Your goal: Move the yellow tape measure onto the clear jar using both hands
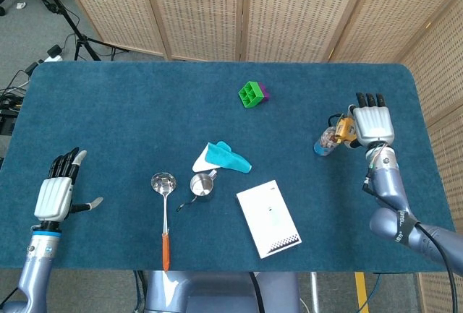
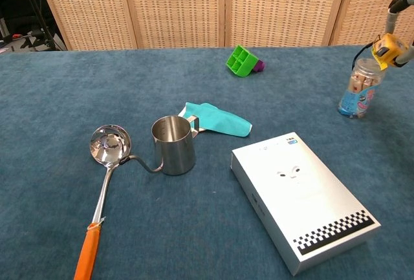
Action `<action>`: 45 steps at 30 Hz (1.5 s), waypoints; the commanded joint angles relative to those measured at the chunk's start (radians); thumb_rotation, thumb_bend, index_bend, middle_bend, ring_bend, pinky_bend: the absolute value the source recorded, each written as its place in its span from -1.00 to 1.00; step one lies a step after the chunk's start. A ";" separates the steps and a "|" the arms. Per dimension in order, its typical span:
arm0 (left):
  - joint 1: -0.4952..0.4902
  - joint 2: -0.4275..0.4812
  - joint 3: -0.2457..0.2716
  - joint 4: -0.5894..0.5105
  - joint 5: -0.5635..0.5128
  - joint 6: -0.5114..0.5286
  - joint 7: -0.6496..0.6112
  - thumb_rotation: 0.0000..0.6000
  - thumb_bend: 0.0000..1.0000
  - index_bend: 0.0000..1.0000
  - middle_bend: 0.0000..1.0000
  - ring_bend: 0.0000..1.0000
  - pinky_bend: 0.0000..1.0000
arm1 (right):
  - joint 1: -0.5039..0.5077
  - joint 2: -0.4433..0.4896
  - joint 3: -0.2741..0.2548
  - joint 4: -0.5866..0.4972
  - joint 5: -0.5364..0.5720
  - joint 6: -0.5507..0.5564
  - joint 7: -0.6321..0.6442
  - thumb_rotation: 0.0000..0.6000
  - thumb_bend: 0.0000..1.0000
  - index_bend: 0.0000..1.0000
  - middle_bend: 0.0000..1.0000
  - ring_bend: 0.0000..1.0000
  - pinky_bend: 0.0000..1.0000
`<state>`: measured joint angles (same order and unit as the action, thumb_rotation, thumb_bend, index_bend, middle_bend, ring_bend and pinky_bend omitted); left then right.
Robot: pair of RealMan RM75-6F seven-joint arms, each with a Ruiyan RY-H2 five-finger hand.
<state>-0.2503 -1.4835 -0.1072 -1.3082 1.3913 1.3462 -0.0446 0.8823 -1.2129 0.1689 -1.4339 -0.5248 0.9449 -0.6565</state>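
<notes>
Right hand holds the tape measure at the top of the jar; left hand rests idle.

The right hand [image 1: 374,123] has its fingers closed around the yellow tape measure [image 2: 389,49], holding it at the upper right edge of the clear jar [image 2: 359,88], which stands upright near the right end of the blue counter [image 1: 130,110]; whether the two touch cannot be told. The left hand [image 1: 56,194] hovers at the near left corner with its fingers spread, holding nothing. In the middle lie a steel ladle [image 2: 103,175] with an orange handle, a small steel pitcher [image 2: 173,144], a teal cloth [image 2: 215,119] and a white box [image 2: 303,196]. A green block [image 2: 242,59] sits further back.
</notes>
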 commanded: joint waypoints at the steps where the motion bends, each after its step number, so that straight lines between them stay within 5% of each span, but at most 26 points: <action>1: 0.001 0.001 0.000 -0.002 0.001 0.002 0.000 0.64 -0.78 -0.96 -1.00 -1.00 -1.00 | 0.003 -0.003 0.002 -0.004 -0.001 0.005 -0.005 1.00 -0.48 0.11 -0.86 -1.00 -1.00; 31: -0.001 0.003 0.002 -0.007 -0.003 -0.008 -0.001 0.65 -0.78 -0.96 -1.00 -1.00 -1.00 | 0.016 -0.026 -0.001 0.010 0.006 -0.024 -0.014 1.00 -0.53 0.10 -1.00 -1.00 -1.00; 45: 0.000 0.005 0.001 -0.009 -0.003 -0.006 -0.004 0.64 -0.78 -0.96 -1.00 -1.00 -1.00 | 0.022 -0.015 -0.007 -0.011 0.018 -0.030 -0.021 1.00 -0.57 -0.30 -1.00 -1.00 -1.00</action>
<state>-0.2507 -1.4789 -0.1064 -1.3170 1.3887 1.3399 -0.0488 0.9040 -1.2281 0.1622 -1.4449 -0.5069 0.9151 -0.6772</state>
